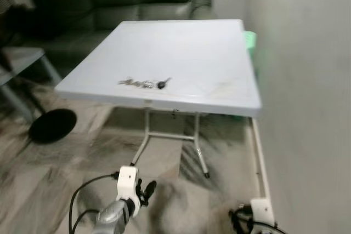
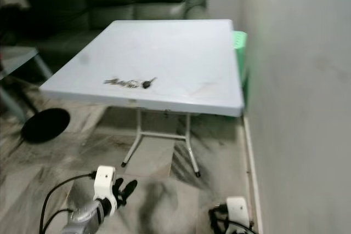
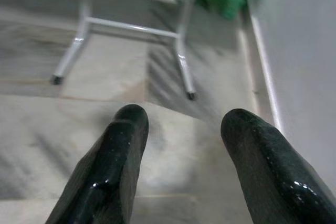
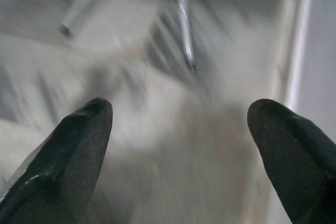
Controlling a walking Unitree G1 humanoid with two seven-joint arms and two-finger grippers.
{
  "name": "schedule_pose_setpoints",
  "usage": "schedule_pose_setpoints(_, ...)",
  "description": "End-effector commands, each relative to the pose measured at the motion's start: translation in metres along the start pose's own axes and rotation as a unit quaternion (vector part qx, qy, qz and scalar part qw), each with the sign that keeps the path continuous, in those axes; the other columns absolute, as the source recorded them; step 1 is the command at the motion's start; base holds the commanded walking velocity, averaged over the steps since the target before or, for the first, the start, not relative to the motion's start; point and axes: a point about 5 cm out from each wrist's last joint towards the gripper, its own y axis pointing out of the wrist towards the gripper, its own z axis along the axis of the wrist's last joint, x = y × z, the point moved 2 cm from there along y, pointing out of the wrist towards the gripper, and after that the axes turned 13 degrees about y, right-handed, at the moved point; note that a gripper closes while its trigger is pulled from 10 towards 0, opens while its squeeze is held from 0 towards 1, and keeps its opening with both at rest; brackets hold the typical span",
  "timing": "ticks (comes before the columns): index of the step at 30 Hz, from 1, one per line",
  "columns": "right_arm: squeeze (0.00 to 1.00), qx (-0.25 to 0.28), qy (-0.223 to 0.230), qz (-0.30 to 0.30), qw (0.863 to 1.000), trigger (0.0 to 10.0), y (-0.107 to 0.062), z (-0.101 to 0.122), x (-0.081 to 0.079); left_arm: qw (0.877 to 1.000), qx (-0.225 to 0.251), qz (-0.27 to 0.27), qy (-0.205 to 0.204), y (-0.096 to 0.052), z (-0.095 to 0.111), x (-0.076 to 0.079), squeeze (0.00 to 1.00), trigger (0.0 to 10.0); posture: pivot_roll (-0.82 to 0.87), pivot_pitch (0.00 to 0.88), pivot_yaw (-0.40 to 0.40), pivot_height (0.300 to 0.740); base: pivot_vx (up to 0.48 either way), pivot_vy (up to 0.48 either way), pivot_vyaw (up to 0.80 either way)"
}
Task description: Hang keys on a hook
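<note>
The left gripper [image 3: 181, 129] hangs low over the floor [image 1: 66, 163]. Its two fingers [image 3: 118, 150] are black, smooth and shiny, with round tips. They are spread apart and hold nothing. The right gripper [image 4: 181, 119] hangs low near the wall [image 1: 307, 108]. Its fingers [image 4: 79, 135] are spread wide and hold nothing too. The floor is pale stone with grey streaks. Well above and ahead of both grippers stands a flat, pale grey table [image 1: 186, 42] on thin white metal legs [image 1: 145, 135]. The keys [image 1: 143, 83] lie on the table close to its near edge, slightly left of the middle. They are a small bunch of metal with a dark end. A green thing [image 1: 250, 41] sits beside the table's right edge, by the wall.
</note>
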Motion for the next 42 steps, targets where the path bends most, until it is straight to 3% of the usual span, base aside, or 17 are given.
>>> schedule_pose_setpoints(1, 0.00, 0.013, 0.004, 0.009, 1.000, 10.0, -0.005, -0.003, -0.002, 0.999, 0.044, 0.002, 0.012, 0.002, 0.017, -0.004, 0.00, 10.0, -0.01, 0.053, 0.048, 0.740, 0.000, 0.000, 0.80)
schedule_pose_setpoints(6, 0.00, 0.090, 0.030, 0.036, 0.995, 10.0, -0.007, 0.018, -0.011, 0.995, 0.099, 0.010, 0.016, 0.002, 0.038, -0.009, 0.00, 10.0, -0.01, 0.060, 0.049, 0.740, 0.000, 0.000, 0.64)
schedule_pose_setpoints(10, 0.00, 0.197, 0.033, 0.072, 0.977, 10.0, -0.013, 0.063, -0.030, 0.984, 0.175, 0.004, 0.020, 0.005, 0.079, -0.004, 0.00, 10.0, -0.01, 0.063, 0.051, 0.740, 0.000, 0.000, 0.00)
schedule_pose_setpoints(18, 0.00, 0.285, 0.034, 0.089, 0.954, 10.0, -0.021, 0.115, -0.044, 0.972, 0.234, -0.017, 0.028, 0.004, 0.118, 0.006, 0.00, 10.0, -0.01, 0.080, 0.059, 0.740, 0.000, 0.000, 0.00)
schedule_pose_setpoints(21, 0.00, 0.309, 0.056, 0.090, 0.945, 10.0, -0.026, 0.134, -0.043, 0.970, 0.238, 0.018, -0.041, 0.006, 0.132, -0.004, 0.00, 10.0, -0.01, 0.080, 0.060, 0.740, 0.000, 0.000, 0.00)
schedule_pose_setpoints(24, 0.00, 0.347, 0.093, 0.079, 0.930, 10.0, -0.031, 0.161, -0.038, 0.943, 0.283, 0.053, -0.166, 0.006, 0.164, -0.015, 0.00, 10.0, -0.01, 0.084, 0.068, 0.740, 0.000, 0.000, 0.00)
schedule_pose_setpoints(25, 0.00, 0.359, 0.110, 0.071, 0.924, 10.0, -0.032, 0.170, -0.036, 0.926, 0.286, 0.071, -0.235, 0.008, 0.172, -0.019, 0.00, 10.0, 0.00, 0.082, 0.070, 0.740, 0.000, 0.000, 0.00)
schedule_pose_setpoints(28, 0.00, 0.372, 0.150, 0.061, 0.914, 10.0, -0.031, 0.181, -0.033, 0.928, 0.280, 0.100, -0.223, 0.014, 0.179, -0.018, 0.00, 10.0, 0.00, 0.079, 0.072, 0.740, 0.000, 0.000, 0.00)
schedule_pose_setpoints(30, 0.00, 0.370, 0.161, 0.064, 0.913, 10.0, -0.030, 0.183, -0.034, 0.921, 0.279, 0.094, -0.255, 0.018, 0.181, -0.015, 0.00, 10.0, -0.01, 0.078, 0.074, 0.740, 0.000, 0.000, 0.00)
schedule_pose_setpoints(31, 0.00, 0.369, 0.179, 0.067, 0.909, 10.0, -0.029, 0.184, -0.037, 0.897, 0.264, 0.109, -0.336, 0.023, 0.180, -0.017, 0.00, 10.0, -0.01, 0.072, 0.070, 0.740, 0.000, 0.000, 0.00)
schedule_pose_setpoints(32, 0.00, 0.367, 0.186, 0.068, 0.909, 10.0, -0.029, 0.184, -0.038, 0.890, 0.251, 0.117, -0.363, 0.025, 0.179, -0.018, 0.00, 10.0, -0.01, 0.072, 0.070, 0.740, 0.000, 0.000, 0.00)
schedule_pose_setpoints(33, 0.00, 0.364, 0.183, 0.072, 0.910, 10.0, -0.030, 0.184, -0.042, 0.913, 0.237, 0.118, -0.309, 0.027, 0.187, -0.013, 0.00, 10.0, -0.01, 0.071, 0.071, 0.740, 0.000, 0.000, 0.00)
schedule_pose_setpoints(34, 0.00, 0.362, 0.181, 0.080, 0.911, 10.0, -0.032, 0.185, -0.046, 0.941, 0.262, 0.075, -0.202, 0.022, 0.202, -0.003, 0.00, 10.0, -0.02, 0.069, 0.073, 0.740, 0.000, 0.000, 0.00)
schedule_pose_setpoints(35, 0.00, 0.361, 0.181, 0.082, 0.911, 10.0, -0.033, 0.185, -0.047, 0.944, 0.269, 0.063, -0.180, 0.021, 0.205, 0.000, 0.00, 10.0, -0.02, 0.069, 0.073, 0.740, 0.000, 0.000, 0.00)
schedule_pose_setpoints(37, 0.00, 0.361, 0.156, 0.084, 0.916, 10.0, -0.037, 0.185, -0.050, 0.954, 0.293, 0.056, -0.021, 0.010, 0.218, 0.004, 0.00, 10.0, -0.03, 0.071, 0.078, 0.740, 0.000, 0.000, 0.00)
schedule_pose_setpoints(40, 0.00, 0.365, 0.108, 0.085, 0.921, 10.0, -0.043, 0.187, -0.049, 0.958, 0.285, 0.034, 0.030, 0.004, 0.215, 0.000, 0.00, 10.0, -0.03, 0.071, 0.091, 0.740, 0.000, 0.000, 0.00)
schedule_pose_setpoints(42, 0.00, 0.373, 0.093, 0.079, 0.920, 10.0, -0.049, 0.190, -0.045, 0.958, 0.286, 0.018, 0.017, -0.003, 0.213, -0.008, 0.00, 10.0, -0.04, 0.073, 0.099, 0.740, 0.000, 0.000, 0.00)
